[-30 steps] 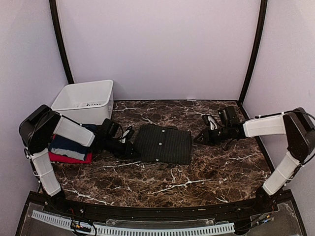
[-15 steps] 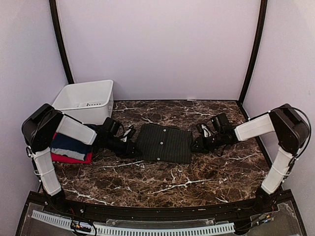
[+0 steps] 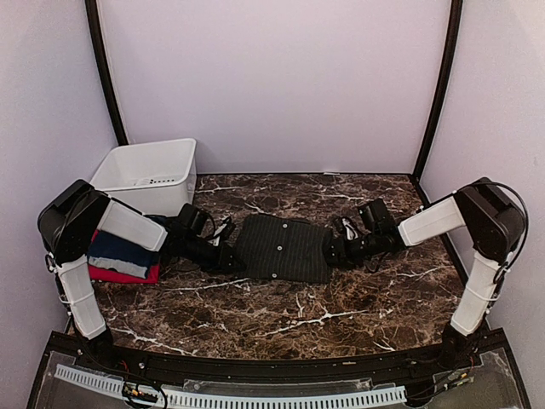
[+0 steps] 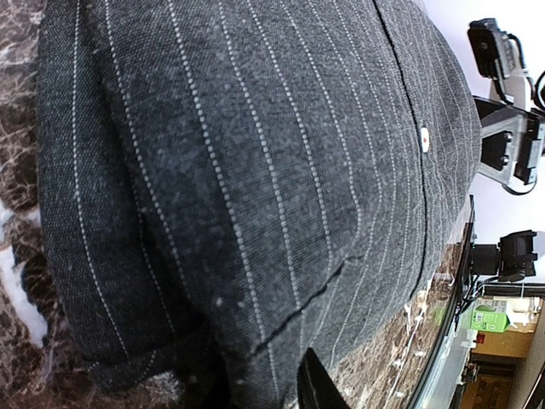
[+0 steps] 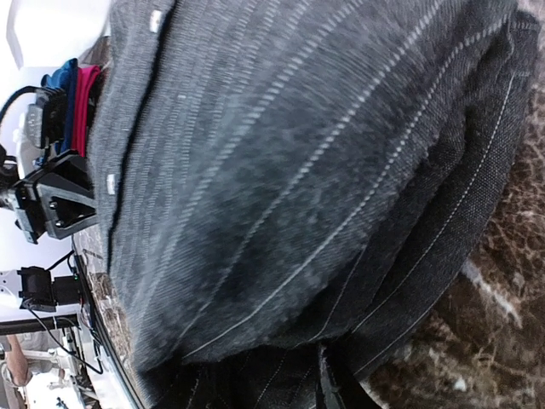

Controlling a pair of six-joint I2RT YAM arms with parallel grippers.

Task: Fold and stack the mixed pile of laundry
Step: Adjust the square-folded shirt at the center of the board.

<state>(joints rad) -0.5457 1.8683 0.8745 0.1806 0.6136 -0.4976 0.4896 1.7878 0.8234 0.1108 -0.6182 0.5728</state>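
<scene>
Centrally on the marble table (image 3: pixel 358 298) lies the folded pinstriped shirt (image 3: pixel 283 249), buttons up. The left gripper (image 3: pixel 228 260) is at its 9 o'clock edge, the right gripper (image 3: pixel 330 252) at its 3 o'clock edge; whether either pair of jaws pinches cloth I cannot tell. At the table's 9 o'clock the navy T-shirt (image 3: pixel 117 251) sits on the red T-shirt (image 3: pixel 123 275); the white bin (image 3: pixel 145 175) stands at 10 o'clock.
</scene>
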